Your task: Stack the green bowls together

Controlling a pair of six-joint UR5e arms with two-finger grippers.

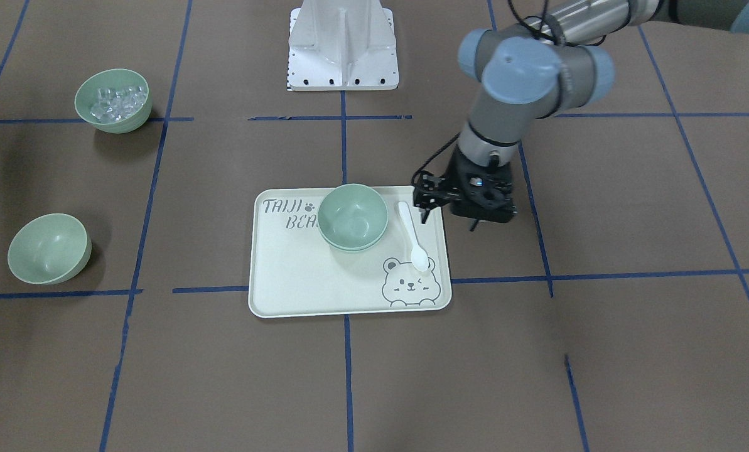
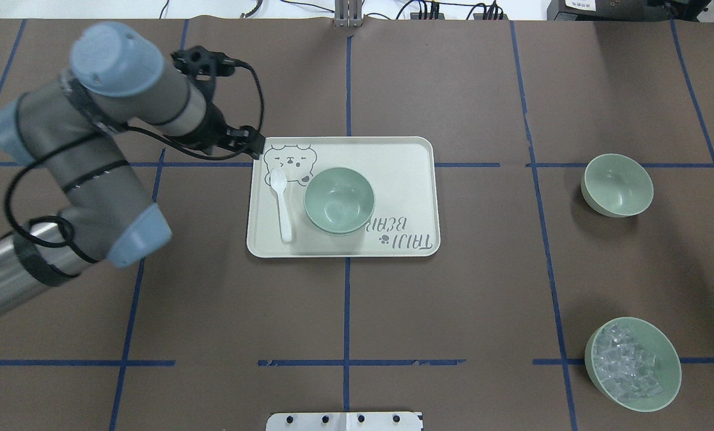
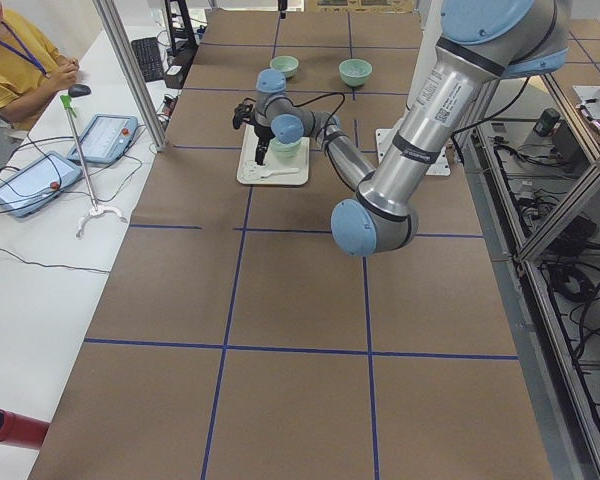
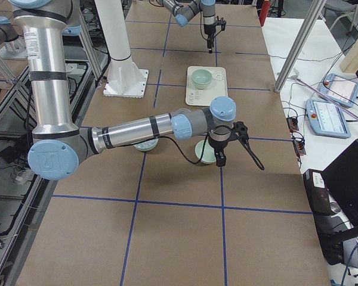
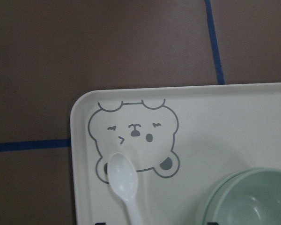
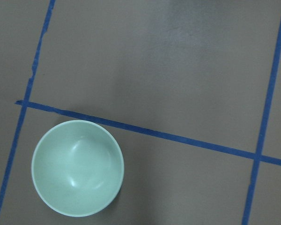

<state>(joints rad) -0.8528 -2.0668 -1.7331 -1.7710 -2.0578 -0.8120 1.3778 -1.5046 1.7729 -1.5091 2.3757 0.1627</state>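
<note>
Sage-green round plastic bowls are what we must gather. In the front-facing view two of them seem to sit as a nested pair [image 1: 352, 216] on the cream rectangular bear-print tray [image 1: 299, 276], just beside a white plastic spoon [image 1: 413, 237]. The third bowl [image 1: 49, 248] sits alone on the brown table, well apart. A similar green bowl of clear cubes [image 1: 113, 100] stands behind it. The left gripper [image 1: 425, 208] hangs at the tray's edge near the spoon's handle, and its fingers are wide apart.

Overhead, we see the same layout, with no right arm in frame.

From the right end, the right gripper [image 4: 219, 158] hovers just over the third bowl; we cannot tell its finger spacing.

Its wrist camera shows that bowl low and left of centre. We judge we should shift until the rim wall lies between the fingers. Then we pinch firmly, lift straight and lower squarely into the nested pair, clear of the spoon.
</note>
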